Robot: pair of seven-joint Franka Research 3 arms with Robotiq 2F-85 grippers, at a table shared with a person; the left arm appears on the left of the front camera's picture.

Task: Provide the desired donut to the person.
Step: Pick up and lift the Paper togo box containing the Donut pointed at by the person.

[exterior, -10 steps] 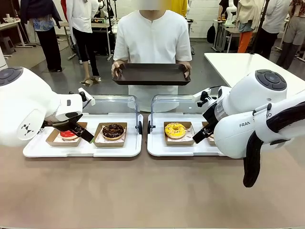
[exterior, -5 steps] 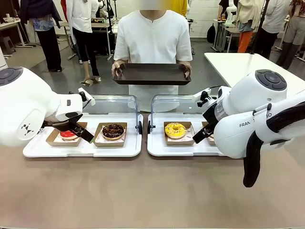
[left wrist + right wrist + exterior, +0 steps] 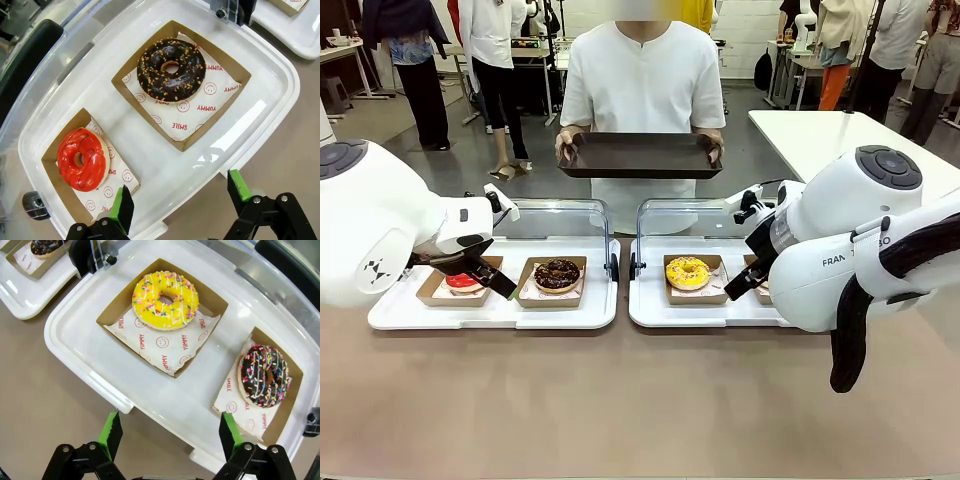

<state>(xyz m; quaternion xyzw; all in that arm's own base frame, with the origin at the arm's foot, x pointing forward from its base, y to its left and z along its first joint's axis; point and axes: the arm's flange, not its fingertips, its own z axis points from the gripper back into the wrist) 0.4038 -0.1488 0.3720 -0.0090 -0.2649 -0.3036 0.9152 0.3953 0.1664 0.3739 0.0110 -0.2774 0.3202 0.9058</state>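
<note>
Since every donut looks soft, light and sticky-glazed, I'd pinch its stiff cardboard box wall instead. My left hand (image 3: 179, 192) hangs spread over the left tray (image 3: 260, 110), where the red donut (image 3: 92, 155) and nut-topped donut (image 3: 187, 80) sit. My right hand (image 3: 170, 425) hangs spread over the right tray (image 3: 75, 335), with the yellow donut (image 3: 150, 305) and sprinkled dark donut (image 3: 250, 380). Which one the person (image 3: 640, 90) wants, I cannot tell.

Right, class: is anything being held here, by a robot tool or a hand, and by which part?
The left tool and right tool are open, holding nothing. The person's hands grip the dark tray by its two short ends.
</note>
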